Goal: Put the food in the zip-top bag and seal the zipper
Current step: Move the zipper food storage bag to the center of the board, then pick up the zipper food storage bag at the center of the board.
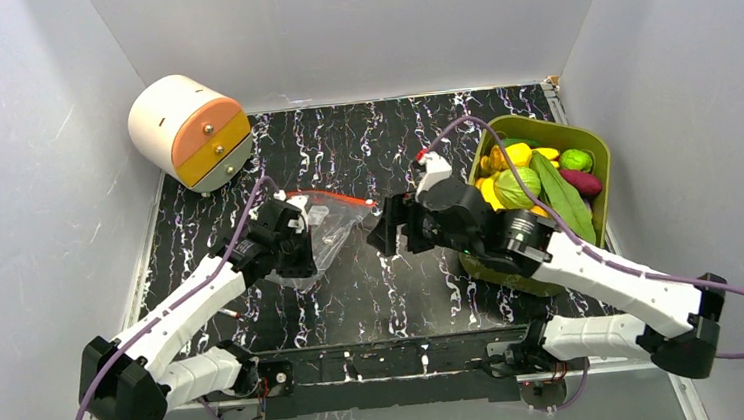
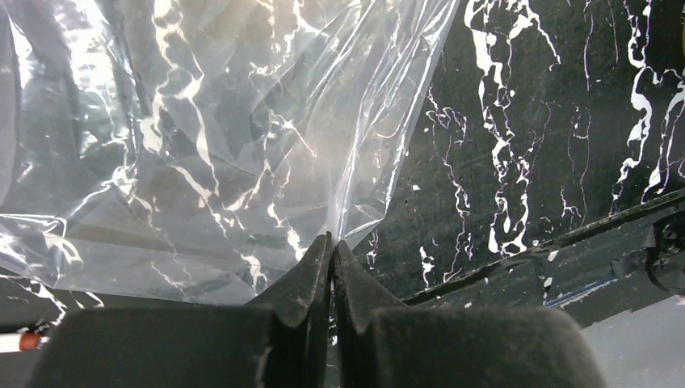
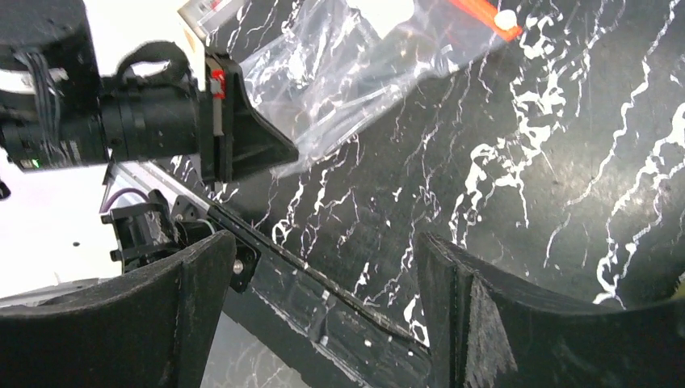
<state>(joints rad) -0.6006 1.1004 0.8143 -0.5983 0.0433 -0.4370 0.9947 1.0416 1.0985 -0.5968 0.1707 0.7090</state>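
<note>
Left jaws pinch an edge of the clear crinkly zip-top bag [image 1: 328, 232], centre-left. Right jaws, spread and empty, hover just right of its red-orange zipper [image 1: 332, 195].

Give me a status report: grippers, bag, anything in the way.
Left gripper jaws shut on zip-top bag. Right gripper jaws open, empty. Food in tub. No obstruction seen.

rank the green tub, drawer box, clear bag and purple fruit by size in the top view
1. green tub
2. drawer box
3. zip-top bag, crumpled and partly hidden, so less sure
4. purple fruit
</note>
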